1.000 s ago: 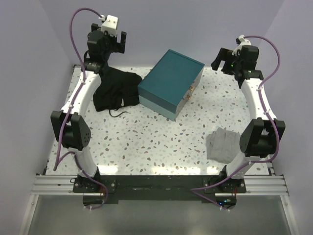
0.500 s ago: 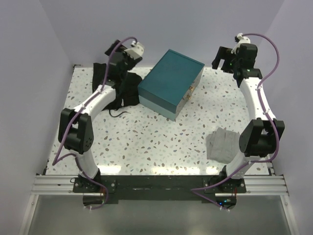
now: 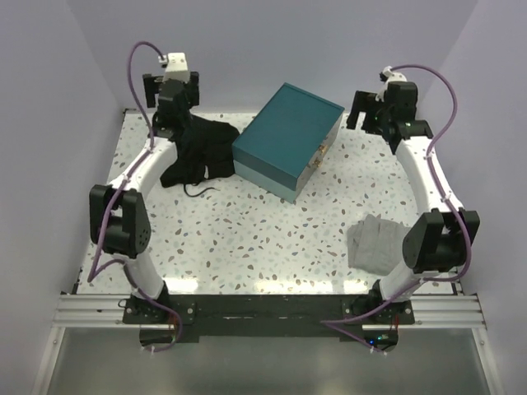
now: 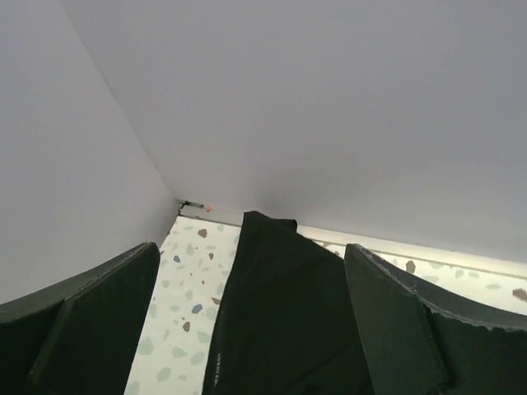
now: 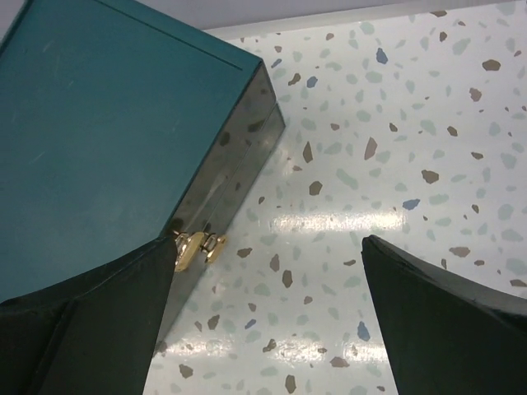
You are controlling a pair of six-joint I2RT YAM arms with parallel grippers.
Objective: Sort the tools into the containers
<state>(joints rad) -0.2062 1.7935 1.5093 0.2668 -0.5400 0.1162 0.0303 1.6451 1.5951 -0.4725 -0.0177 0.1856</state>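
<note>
The dark-teal hard case [image 3: 286, 140] lies closed at the back middle of the table, and its brass clasp [image 5: 196, 249] shows in the right wrist view. The floppy black fabric bag [image 3: 198, 152] lies left of the case and also shows in the left wrist view [image 4: 288, 313]. My left gripper [image 3: 169, 86] is raised over the bag's far end, open and empty. My right gripper [image 3: 372, 111] is raised right of the case [image 5: 107, 140], open and empty. No tools and no clear plastic box are in view.
A folded grey cloth [image 3: 375, 241] lies at the front right beside the right arm. The back wall and left wall corner [image 4: 183, 203] stand close behind the bag. Speckled tabletop [image 5: 387, 140] shows between the case and the right edge.
The left arm swung right toward the case, then back left to the rear corner above the bag. The right gripper shifted slightly left toward the case.
</note>
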